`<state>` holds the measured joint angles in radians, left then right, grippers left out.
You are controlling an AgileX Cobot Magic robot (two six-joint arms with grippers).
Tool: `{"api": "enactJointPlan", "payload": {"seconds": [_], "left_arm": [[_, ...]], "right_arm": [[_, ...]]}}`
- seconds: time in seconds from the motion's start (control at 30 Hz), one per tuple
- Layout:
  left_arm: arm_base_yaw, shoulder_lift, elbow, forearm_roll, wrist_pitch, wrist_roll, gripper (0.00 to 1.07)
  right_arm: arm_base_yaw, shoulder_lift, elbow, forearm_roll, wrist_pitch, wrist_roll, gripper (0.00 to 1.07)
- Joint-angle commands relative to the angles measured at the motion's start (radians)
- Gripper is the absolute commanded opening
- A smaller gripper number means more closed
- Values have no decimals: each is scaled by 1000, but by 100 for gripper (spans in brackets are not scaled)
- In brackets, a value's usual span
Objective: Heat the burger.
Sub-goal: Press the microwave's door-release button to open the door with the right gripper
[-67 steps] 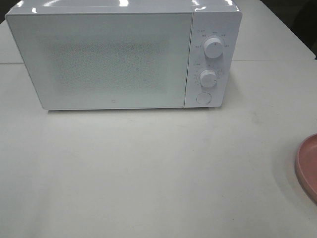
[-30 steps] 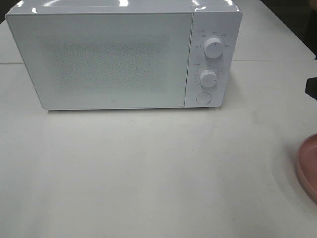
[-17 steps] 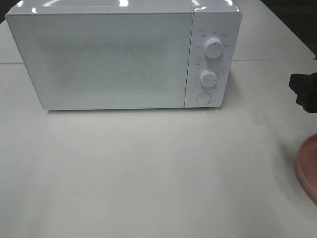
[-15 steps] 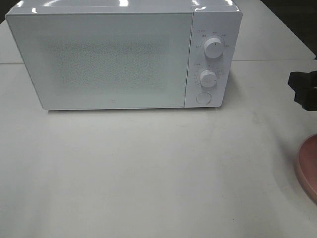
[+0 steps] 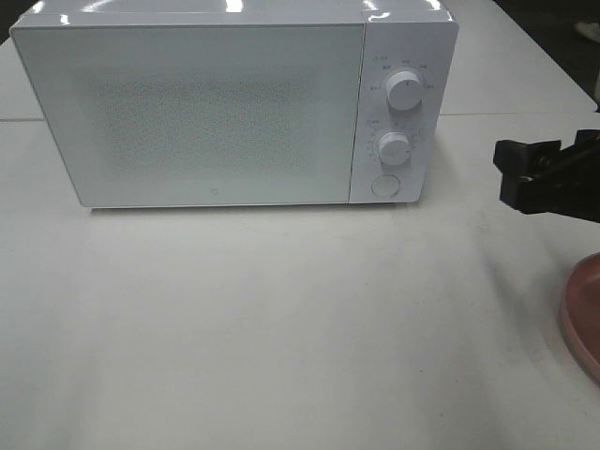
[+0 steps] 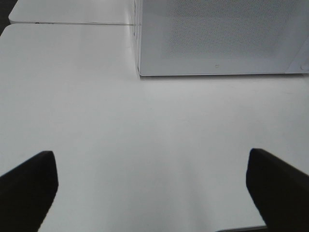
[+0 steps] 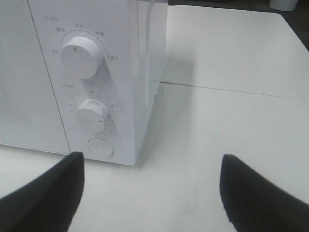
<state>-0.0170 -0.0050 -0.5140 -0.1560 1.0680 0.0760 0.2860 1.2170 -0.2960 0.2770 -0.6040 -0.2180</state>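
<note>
- My left claw (image 6: 150, 157) gapes wide over the white table (image 6: 145, 125), with nothing between its fingers.
- My right claw (image 7: 152, 158) is spread wide too, gripping nothing, and hangs above the same table.
- The pink plate (image 5: 583, 314) sits near my right claw at the table's right edge, only partly in view.
- Further back is the white microwave (image 5: 187, 103), door (image 5: 197, 178) shut. My right claw faces its two dials (image 7: 81, 54) and round button (image 7: 100, 146).
- The burger? No view shows it, so I cannot tell where it is.
</note>
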Motion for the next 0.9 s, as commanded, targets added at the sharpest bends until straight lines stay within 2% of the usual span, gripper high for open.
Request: {"api": "enactJointPlan", "payload": {"seconds": [0.03,0.1,0.13,0.17,0.2,0.27,0.3,0.33,0.37,0.43,0.53,0.63,0.8,0.9], "left_arm": [[0,-17,-1,-2,0,-5,98],[0,-17,-1,-2,0,-5,98],[0,-17,-1,-2,0,-5,98],[0,-17,-1,-2,0,-5,98],[0,-17,-1,-2,0,-5,98],[0,-17,-1,-2,0,-5,98],[0,-17,-1,-2,0,-5,98],[0,-17,-1,-2,0,-5,98],[0,-17,-1,-2,0,-5,98],[0,-17,-1,-2,0,-5,98],[0,-17,-1,-2,0,-5,98],[0,-17,-1,-2,0,-5,98],[0,-17,-1,-2,0,-5,98],[0,-17,-1,-2,0,-5,98]], "right_arm": [[101,52,0,154,-117,-96,75],[127,67,0,189,-141,-115,75],[174,93,0,263,-181,-153,75],[174,93,0,263,-181,-153,75],[228,119,0,330,-222,-185,75],[253,133,0,367,-243,-203,75],[299,160,0,425,-285,-229,75],[299,160,0,425,-285,-229,75],[343,186,0,476,-332,-246,75],[366,198,0,497,-354,-248,75],[453,251,-5,585,-407,-248,75],[465,261,-5,600,-415,-248,75],[552,331,-5,662,-448,-234,75],[559,338,-5,664,-448,-232,75]]}}
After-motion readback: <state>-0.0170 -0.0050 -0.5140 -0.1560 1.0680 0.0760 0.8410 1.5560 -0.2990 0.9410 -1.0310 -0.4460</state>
